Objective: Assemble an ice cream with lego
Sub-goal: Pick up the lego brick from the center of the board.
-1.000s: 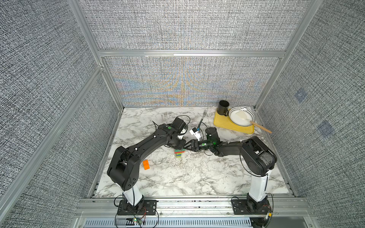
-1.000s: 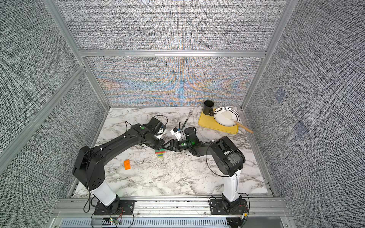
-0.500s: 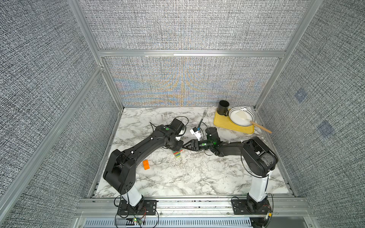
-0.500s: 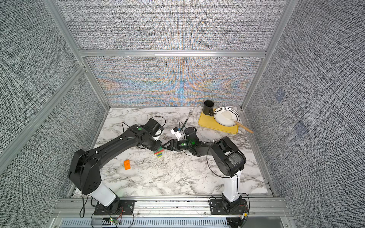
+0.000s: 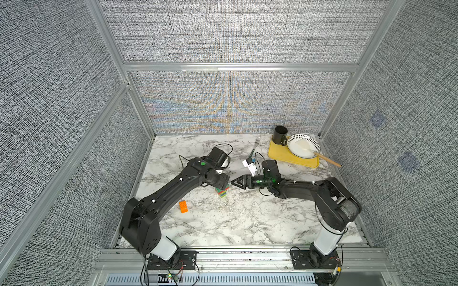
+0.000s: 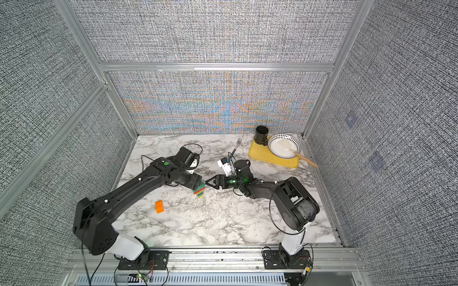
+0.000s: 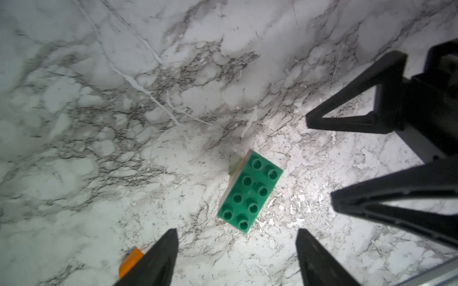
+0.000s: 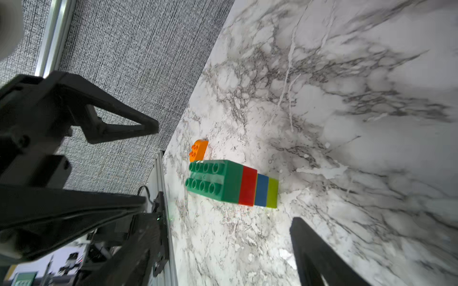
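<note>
- The left fingers (image 7: 161,260) were released and spread wide. They gripped nothing and hung straight above the ice cream (image 7: 250,193) without touching it.
- The right fingers (image 7: 409,198) were parted too and empty. Their tips pointed at the stack from the side, near it but apart.
- In both top views the ice cream (image 5: 222,192) (image 6: 199,191) stood free on the marble bench (image 5: 247,222), between the two wrists and a little left of the middle.
- Its long axis ran upright. A lime brick sat on the bench, then blue, then red, with the dark green brick (image 8: 213,178) on top.
- The green brick's studs faced up into the left wrist camera, in two rows of four.
- The green brick's long side lay at a slant to the line between the two left fingertips.
- The orange brick (image 5: 183,206) lay alone on the bench, well apart from the stack, out toward the left arm's base. It was not yet on the stack.
- In the far right corner a yellow tray (image 5: 280,156) carried a black cup (image 5: 280,135) and a patterned bowl (image 5: 295,138), with a wooden-handled spatula (image 5: 327,161) lying in the bowl.
- A fork (image 5: 255,146) lay on the bench just beside the tray.
</note>
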`<act>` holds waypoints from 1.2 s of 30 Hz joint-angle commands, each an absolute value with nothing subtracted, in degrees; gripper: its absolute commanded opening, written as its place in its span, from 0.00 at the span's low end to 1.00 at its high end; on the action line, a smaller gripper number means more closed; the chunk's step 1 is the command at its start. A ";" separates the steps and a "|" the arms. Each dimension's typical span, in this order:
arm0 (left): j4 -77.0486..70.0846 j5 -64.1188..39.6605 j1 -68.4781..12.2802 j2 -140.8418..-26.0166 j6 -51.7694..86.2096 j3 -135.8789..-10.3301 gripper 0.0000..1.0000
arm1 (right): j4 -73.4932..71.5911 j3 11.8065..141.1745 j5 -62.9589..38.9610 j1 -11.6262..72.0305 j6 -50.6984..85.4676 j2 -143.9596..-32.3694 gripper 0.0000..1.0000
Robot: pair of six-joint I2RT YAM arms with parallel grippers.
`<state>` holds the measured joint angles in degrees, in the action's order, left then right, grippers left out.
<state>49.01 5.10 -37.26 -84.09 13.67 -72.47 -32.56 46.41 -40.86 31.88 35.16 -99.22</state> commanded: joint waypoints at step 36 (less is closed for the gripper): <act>38.33 -0.02 -8.96 -78.40 44.84 -42.03 0.70 | -39.08 32.12 15.36 49.83 9.46 -78.24 0.84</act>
